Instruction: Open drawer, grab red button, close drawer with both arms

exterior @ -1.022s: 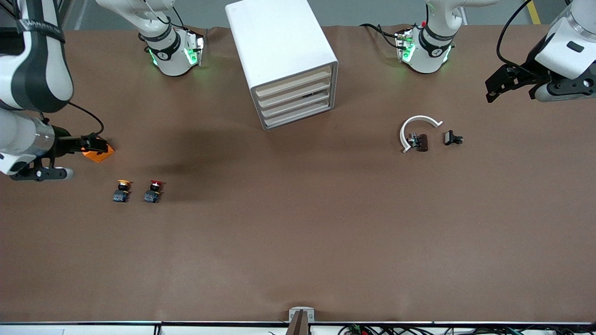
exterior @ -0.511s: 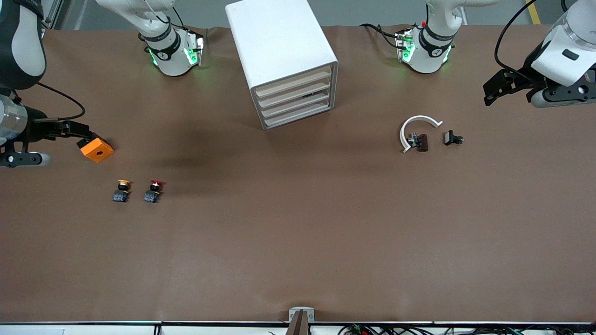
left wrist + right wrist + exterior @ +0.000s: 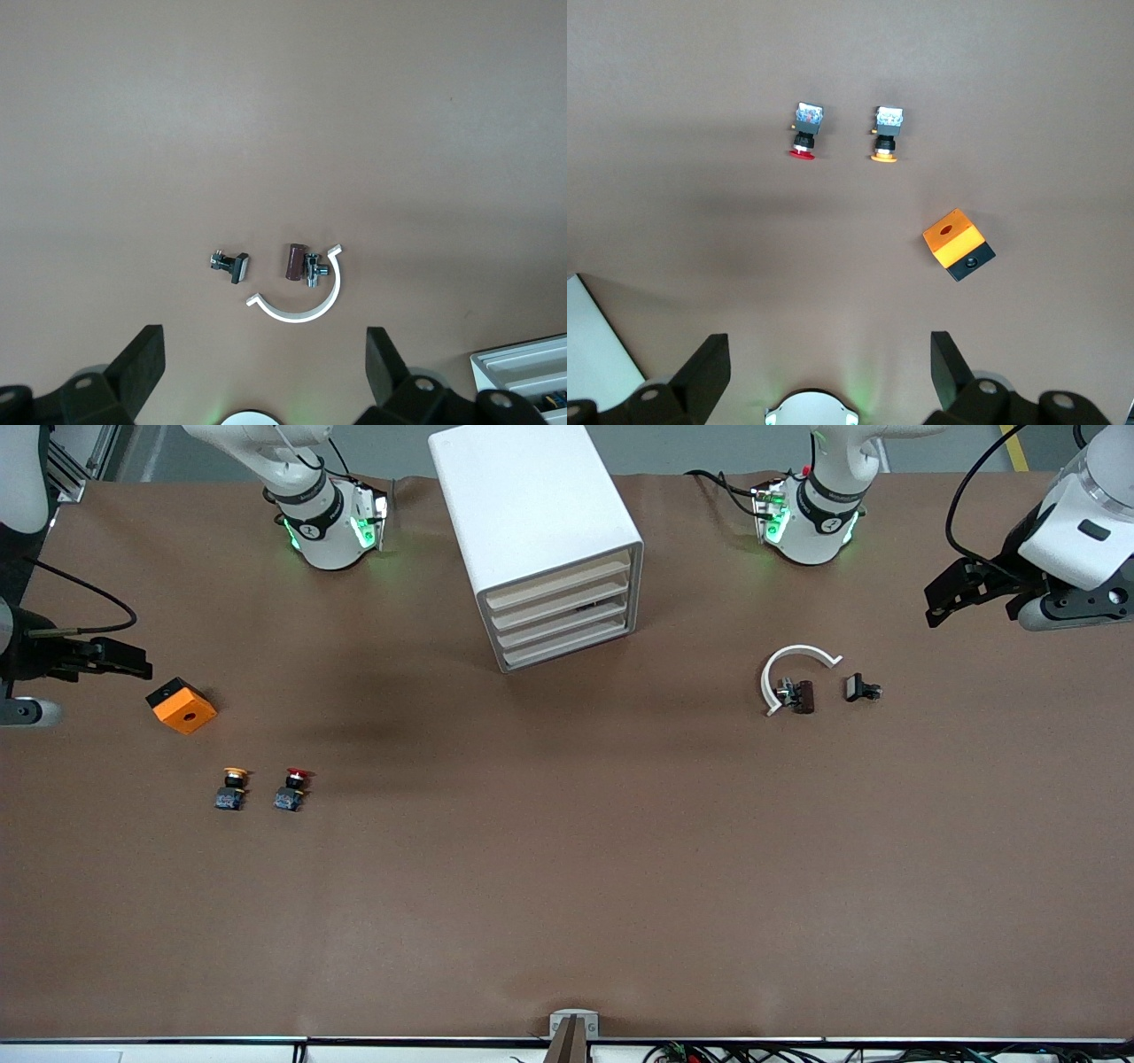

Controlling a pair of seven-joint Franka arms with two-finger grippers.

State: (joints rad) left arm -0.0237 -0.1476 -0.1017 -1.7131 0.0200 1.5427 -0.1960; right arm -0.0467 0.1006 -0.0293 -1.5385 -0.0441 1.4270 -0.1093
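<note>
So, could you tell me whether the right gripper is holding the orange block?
No: the right gripper is open and apart from the orange block, which sits on the table.

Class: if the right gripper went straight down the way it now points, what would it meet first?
Probably bare table. The right gripper, open, points down at brown surface; the orange block lies just to one side, the red button farther off. Depth is uncertain.

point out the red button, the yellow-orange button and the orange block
red button (image 3: pixel 291 789), front view, on its body just below the red cap
yellow-orange button (image 3: pixel 231 789), front view, middle of its body
orange block (image 3: pixel 182 707), front view, on its top face
</note>
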